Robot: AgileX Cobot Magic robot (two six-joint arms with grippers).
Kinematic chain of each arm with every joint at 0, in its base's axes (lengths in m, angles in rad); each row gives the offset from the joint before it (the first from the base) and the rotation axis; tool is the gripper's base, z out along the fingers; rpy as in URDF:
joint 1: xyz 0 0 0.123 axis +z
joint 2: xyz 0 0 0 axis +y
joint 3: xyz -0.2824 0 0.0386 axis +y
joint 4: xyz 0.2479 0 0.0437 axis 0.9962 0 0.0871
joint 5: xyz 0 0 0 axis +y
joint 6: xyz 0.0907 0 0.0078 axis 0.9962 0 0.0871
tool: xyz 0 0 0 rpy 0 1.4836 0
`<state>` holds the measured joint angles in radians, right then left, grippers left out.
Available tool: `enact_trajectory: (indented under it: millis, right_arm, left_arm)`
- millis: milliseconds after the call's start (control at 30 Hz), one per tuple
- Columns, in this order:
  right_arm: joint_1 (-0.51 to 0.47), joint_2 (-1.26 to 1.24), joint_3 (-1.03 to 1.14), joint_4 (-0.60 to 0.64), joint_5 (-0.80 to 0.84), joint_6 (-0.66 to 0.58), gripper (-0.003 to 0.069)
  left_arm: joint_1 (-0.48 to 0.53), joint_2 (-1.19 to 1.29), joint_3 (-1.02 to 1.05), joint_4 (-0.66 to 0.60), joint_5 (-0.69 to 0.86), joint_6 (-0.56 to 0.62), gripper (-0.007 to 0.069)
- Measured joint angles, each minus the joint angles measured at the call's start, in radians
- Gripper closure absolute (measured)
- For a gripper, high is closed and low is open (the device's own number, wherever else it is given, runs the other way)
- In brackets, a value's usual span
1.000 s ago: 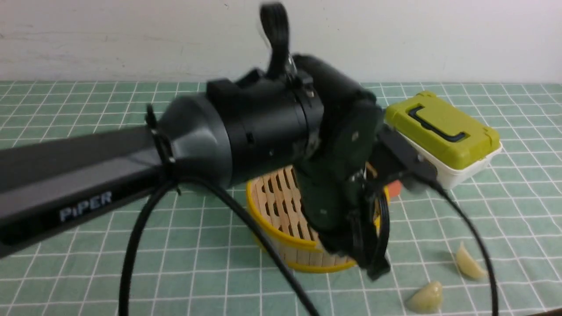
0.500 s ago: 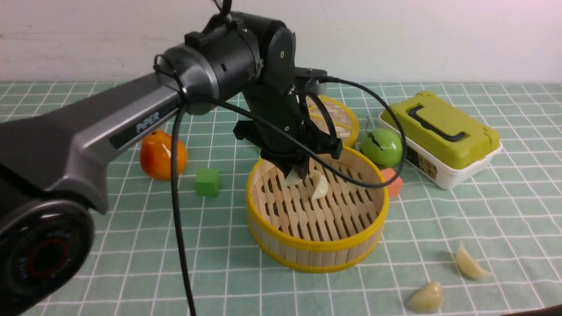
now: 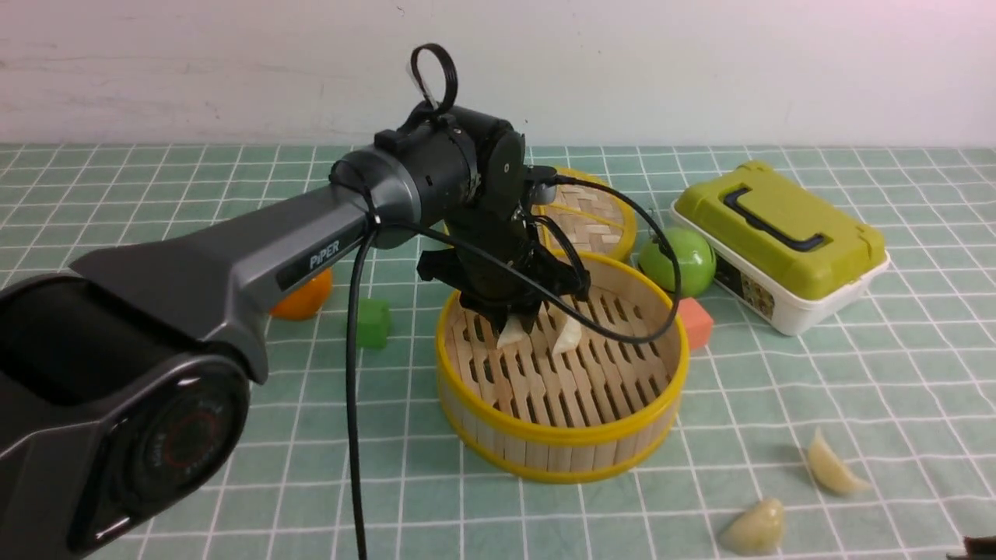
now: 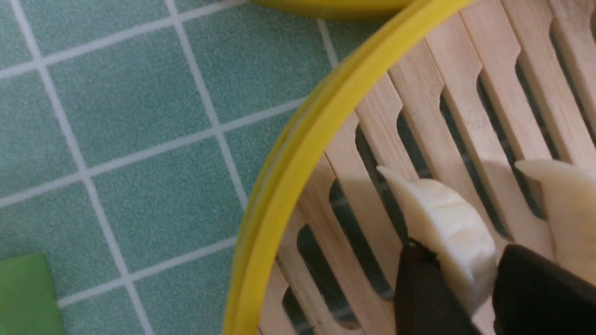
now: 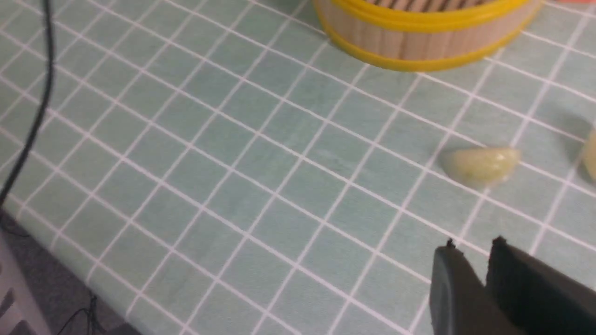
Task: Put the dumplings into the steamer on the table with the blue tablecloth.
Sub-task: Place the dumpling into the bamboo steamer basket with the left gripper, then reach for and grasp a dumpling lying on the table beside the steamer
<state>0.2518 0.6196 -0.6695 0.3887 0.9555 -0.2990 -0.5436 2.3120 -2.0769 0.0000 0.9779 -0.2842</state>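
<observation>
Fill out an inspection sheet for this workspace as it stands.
Surface: table covered by teal grid tablecloth, lying flat.
Job's things: steamer upright; dumpling A and dumpling B inside it; dumpling C and dumpling D on the cloth, robot's right.
Clutter: woven lid, green fruit, orange fruit, green cube, orange block, green-lidded box.
Grippers: left gripper straddles dumpling A, grip or release unclear; right gripper over the cloth near dumpling D, jaws partly open, nothing held.
Cables: black cable hangs from the left arm; a loop crosses above the steamer.
Surroundings: plain white wall behind.
</observation>
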Motion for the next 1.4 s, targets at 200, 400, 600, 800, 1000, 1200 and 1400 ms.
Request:
enact_trajectory:
  millis: [200,400,600,800,1000,1200,1400]
  right_arm:
    - [0.004,0.135,-0.043,-0.142,-0.008,0.176,0.0544]
    - [0.079,0.348,-0.12,-0.185,-0.022,0.204,0.0533]
    - [0.157,0.638,-0.189,-0.226,-0.052,0.264,0.0467]
    - [0.147,0.825,-0.263,-0.319,-0.117,0.359,0.0288]
    - [0.066,0.929,-0.297,-0.492,-0.187,0.484,0.0132]
    - [-0.019,1.036,-0.301,-0.527,-0.292,0.495,0.0123]
    - [-0.032,1.116,-0.301,-0.531,-0.376,0.495,0.0202]
  left_arm:
    - [0.0,-0.039,-0.13,0.007,0.182,0.01,0.023]
    - [0.0,-0.177,-0.237,-0.012,0.256,0.095,0.023]
    - [0.0,-0.471,-0.134,-0.03,0.265,0.153,0.0389]
    - [0.0,-0.746,0.144,-0.029,0.265,0.172,0.0581]
    - [0.0,-1.011,0.552,-0.033,0.265,0.181,0.0638]
    - [0.0,-1.24,0.887,-0.06,0.263,0.181,0.0638]
    - [0.0,-1.402,1.057,-0.1,0.205,0.181,0.0638]
